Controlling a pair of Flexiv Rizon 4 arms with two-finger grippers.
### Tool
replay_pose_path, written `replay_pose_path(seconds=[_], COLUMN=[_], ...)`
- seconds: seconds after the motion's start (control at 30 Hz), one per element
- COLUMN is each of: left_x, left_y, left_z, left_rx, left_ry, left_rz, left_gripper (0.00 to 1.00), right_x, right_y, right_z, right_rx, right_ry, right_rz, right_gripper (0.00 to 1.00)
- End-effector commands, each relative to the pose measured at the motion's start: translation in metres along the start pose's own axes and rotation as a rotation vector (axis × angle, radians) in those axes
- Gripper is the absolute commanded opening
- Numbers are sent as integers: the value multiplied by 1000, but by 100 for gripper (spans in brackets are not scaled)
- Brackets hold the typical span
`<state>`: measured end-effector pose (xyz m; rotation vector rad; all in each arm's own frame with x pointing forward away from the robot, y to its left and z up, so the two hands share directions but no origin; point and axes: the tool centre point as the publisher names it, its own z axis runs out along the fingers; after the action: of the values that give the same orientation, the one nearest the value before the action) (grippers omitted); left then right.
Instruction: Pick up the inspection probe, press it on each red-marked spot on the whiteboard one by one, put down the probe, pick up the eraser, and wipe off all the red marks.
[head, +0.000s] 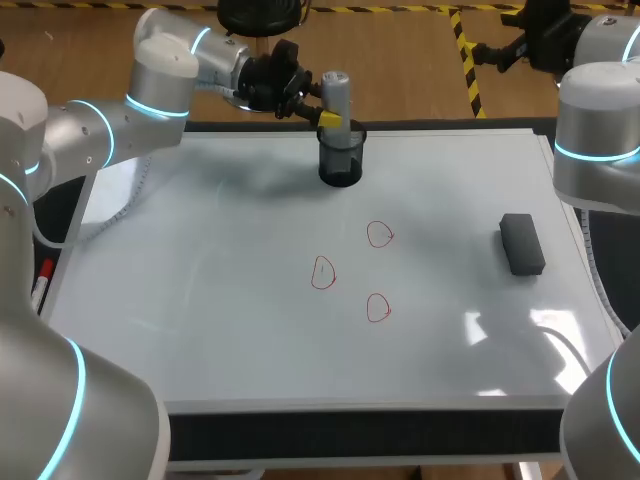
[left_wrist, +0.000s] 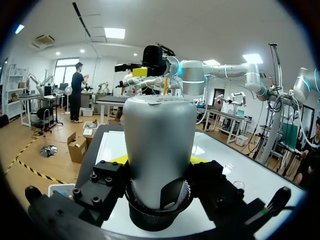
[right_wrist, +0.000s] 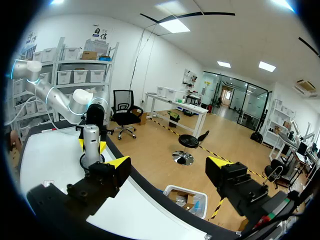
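Three red marks (head: 379, 235) sit unwiped on the whiteboard (head: 200, 280), on the near side of the cup (head: 340, 162), so nearly everything is left to do. The probe (head: 335, 92) stands in the cup with my left gripper (head: 333, 119) clamped on it, not yet lifted. The eraser (head: 521, 243) lies well right of the cup. My right gripper (right_wrist: 169, 165), fingers apart, holds nothing.

probe (head: 335, 93) stood in holder (head: 340, 162) at whiteboard's (head: 200, 300) far middle | left gripper (head: 328, 118) clasped probe from its left | three marks (head: 379, 234) lay before holder, mid-board | eraser (head: 521, 243) lay right of marks, well apart
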<state>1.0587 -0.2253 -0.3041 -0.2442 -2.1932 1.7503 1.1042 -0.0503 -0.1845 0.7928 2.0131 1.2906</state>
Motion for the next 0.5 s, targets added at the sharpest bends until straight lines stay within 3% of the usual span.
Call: replay_pose_path(seconds=[0.03, 0.5], left_x=[27, 42], left_y=[-14, -18], left_z=[-3, -2], left_rx=[-55, -93], left_ry=[-78, -229], left_rz=[29, 72], left_gripper=[0, 0], right_x=[0, 0], right_y=[0, 0], right_z=[0, 0], right_rx=[0, 0], right_ry=[0, 0], right_rz=[0, 0], right_gripper=[100, 100])
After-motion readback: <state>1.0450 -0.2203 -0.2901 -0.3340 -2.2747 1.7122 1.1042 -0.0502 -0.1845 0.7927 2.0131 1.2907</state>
